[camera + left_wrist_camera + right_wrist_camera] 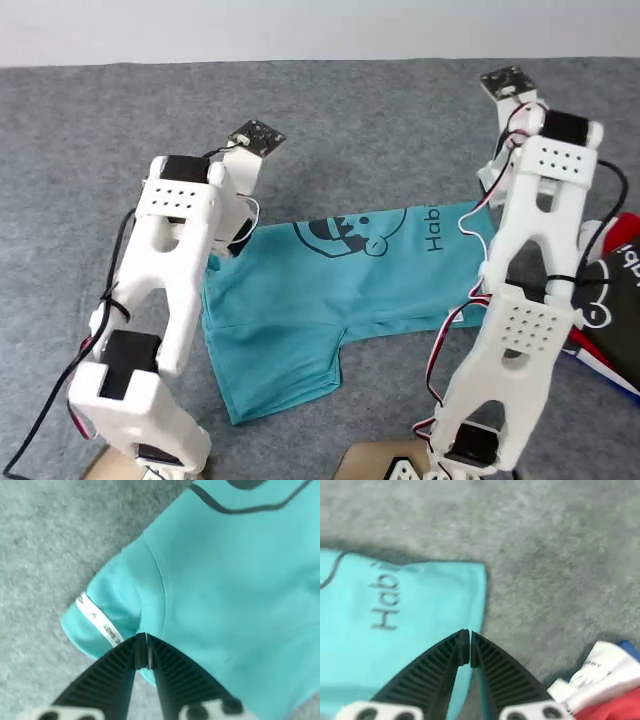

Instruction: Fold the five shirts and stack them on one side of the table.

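Where the grey, felt-like table cover point(380, 130) is open between the two white arms, a teal T-shirt point(330, 290) of soft cloth lies in the middle of the table. It is spread sideways, with a dark printed figure point(345, 235) facing up and a line of dark lettering point(385, 605) toward the table's right edge. Its part nearest the table's front edge narrows into a flap with rumpled seams. The left gripper point(145, 650) sits at the shirt's end nearer the table's left edge, over a short sleeve point(115, 605) that bears a narrow white label strip point(97, 620). Its black ribbed fingers point(110, 675) are pressed tip to tip above the sleeve's hem, with no cloth between them. The right gripper point(469, 647) stands at the shirt's opposite side edge, just beside a corner of the cloth. Its fingers point(425, 677) are likewise drawn together with no gap at the tips, which meet above the teal cloth, though I cannot tell whether any cloth is caught between them. Near the table's right edge, apart from the teal shirt, lies a heap of red, white, black and blue shirts point(610, 300), partly behind the right arm.
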Controlling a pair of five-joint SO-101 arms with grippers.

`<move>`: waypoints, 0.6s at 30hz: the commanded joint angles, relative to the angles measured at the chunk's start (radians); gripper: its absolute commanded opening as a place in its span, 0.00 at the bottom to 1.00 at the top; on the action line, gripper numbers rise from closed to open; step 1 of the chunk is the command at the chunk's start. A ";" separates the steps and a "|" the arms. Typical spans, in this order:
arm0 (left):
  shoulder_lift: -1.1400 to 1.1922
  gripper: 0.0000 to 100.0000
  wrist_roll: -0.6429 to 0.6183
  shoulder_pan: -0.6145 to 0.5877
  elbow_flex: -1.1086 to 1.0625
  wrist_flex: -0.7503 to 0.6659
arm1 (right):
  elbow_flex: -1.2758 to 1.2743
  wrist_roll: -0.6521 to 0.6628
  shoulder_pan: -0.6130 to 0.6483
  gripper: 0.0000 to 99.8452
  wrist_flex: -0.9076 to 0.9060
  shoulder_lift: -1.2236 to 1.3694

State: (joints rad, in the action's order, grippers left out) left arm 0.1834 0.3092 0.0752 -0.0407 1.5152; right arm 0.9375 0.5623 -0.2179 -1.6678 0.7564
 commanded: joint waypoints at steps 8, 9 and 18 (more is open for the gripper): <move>-0.066 0.01 0.011 0.011 0.019 0.144 | 0.017 -0.095 0.031 0.01 -0.130 -0.077; -0.072 0.01 0.011 0.009 0.019 0.157 | -0.015 -0.095 0.033 0.01 -0.130 -0.101; -0.307 0.01 0.008 -0.216 0.019 0.158 | -0.365 -0.021 0.099 0.01 -0.127 -0.369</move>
State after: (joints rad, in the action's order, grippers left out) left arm -0.0315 0.3107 -0.0460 -0.0407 1.6671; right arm 0.6337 0.4979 -0.1565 -1.7522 0.5201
